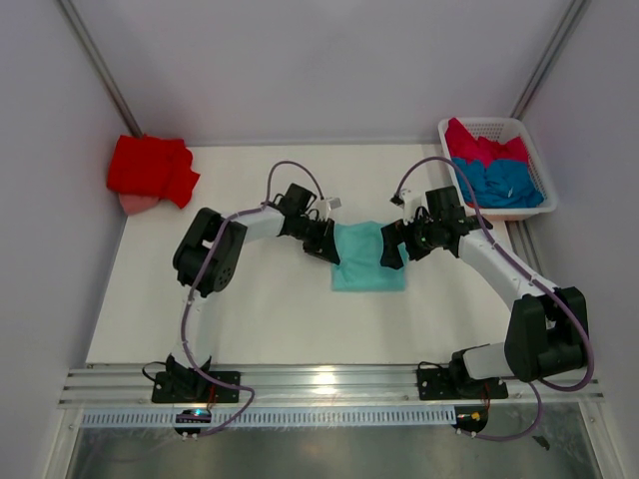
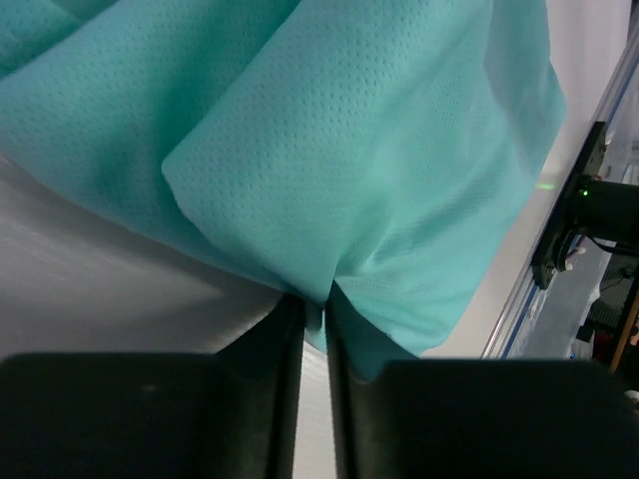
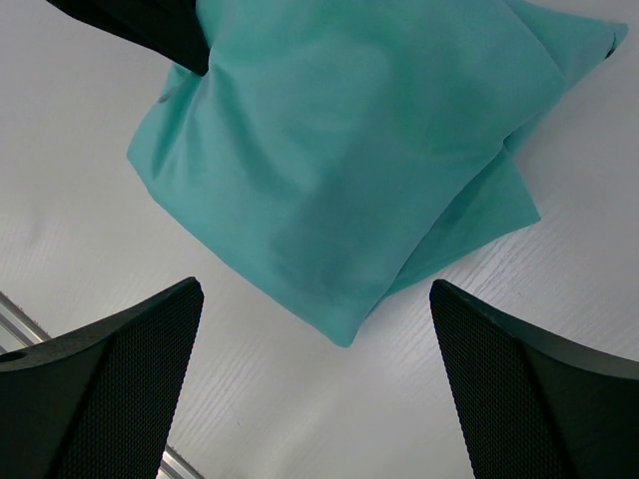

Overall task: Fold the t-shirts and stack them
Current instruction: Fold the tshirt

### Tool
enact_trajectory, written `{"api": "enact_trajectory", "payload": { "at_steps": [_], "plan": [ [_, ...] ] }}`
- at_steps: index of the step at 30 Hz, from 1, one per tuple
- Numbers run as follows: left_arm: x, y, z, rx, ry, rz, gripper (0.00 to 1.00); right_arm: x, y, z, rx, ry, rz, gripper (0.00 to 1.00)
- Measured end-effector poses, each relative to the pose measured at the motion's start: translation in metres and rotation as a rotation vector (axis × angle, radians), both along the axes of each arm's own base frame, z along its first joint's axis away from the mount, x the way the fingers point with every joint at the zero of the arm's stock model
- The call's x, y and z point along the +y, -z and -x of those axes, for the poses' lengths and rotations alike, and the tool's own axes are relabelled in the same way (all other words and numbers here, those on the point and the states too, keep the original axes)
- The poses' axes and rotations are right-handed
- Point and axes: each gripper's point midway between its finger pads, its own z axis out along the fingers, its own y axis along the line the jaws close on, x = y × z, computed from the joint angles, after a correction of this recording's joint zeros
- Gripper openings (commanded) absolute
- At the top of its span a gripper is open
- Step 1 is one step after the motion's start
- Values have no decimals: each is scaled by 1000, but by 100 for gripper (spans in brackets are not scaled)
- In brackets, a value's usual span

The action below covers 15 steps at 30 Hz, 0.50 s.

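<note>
White table (image 1: 250,309): left gripper (image 2: 312,317) nearly closed, pinching the edge of the mint-teal t-shirt (image 1: 367,261); right gripper (image 3: 315,291) spread wide, empty, cloth just ahead of it.

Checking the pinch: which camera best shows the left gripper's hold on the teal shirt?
Left wrist view: the left gripper pinches a fold of the mint-teal t-shirt up close. The top view shows it small at the shirt's left edge; the right wrist view catches only a dark corner.
</note>
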Motion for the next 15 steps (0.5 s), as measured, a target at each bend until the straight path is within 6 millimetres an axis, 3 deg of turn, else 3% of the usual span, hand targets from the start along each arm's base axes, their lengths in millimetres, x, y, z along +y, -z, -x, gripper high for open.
{"api": "enact_trajectory", "payload": {
  "at_steps": [1,11,15],
  "plan": [
    [0,3,1,8,-1,-3,0,0,0,0,0,0,0,99],
    [-2,3,3,14,8,1,0,9,-1,5,22,-29,-47,99],
    [-2,3,3,12,10,-3,0,17,15,11,105,-56,-84,99]
  ]
}}
